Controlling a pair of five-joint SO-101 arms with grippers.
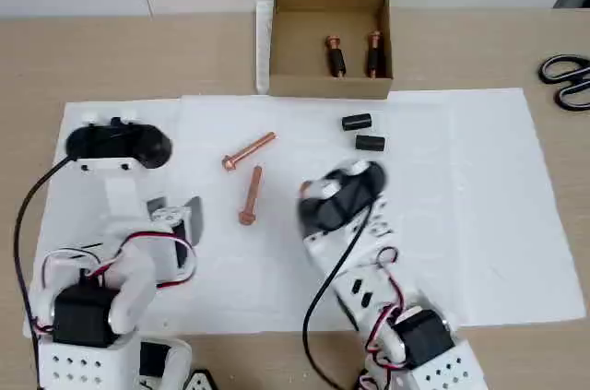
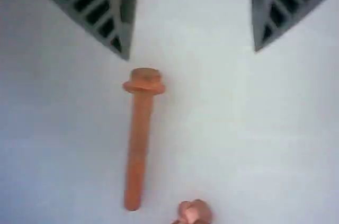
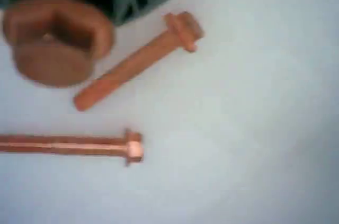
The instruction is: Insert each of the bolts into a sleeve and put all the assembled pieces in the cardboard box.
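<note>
Two copper bolts lie on the white sheet (image 1: 479, 224): one slanted (image 1: 249, 150), one nearly straight (image 1: 250, 195). My left gripper (image 1: 175, 211) stands open just left of the straight bolt (image 2: 139, 139), whose head points toward the fingers (image 2: 106, 7); nothing is between them. My right gripper (image 1: 309, 192) is shut on a third bolt (image 3: 55, 38), its hex head close to the camera; both loose bolts (image 3: 137, 62) (image 3: 69, 145) lie beyond it. Two black sleeves (image 1: 357, 121) (image 1: 370, 143) lie near the cardboard box (image 1: 286, 40), which holds two assembled pieces (image 1: 335, 56) (image 1: 373, 53).
Black-handled scissors (image 1: 567, 79) lie at the far right on the bare wooden table (image 1: 138, 49). The right part of the sheet has open room.
</note>
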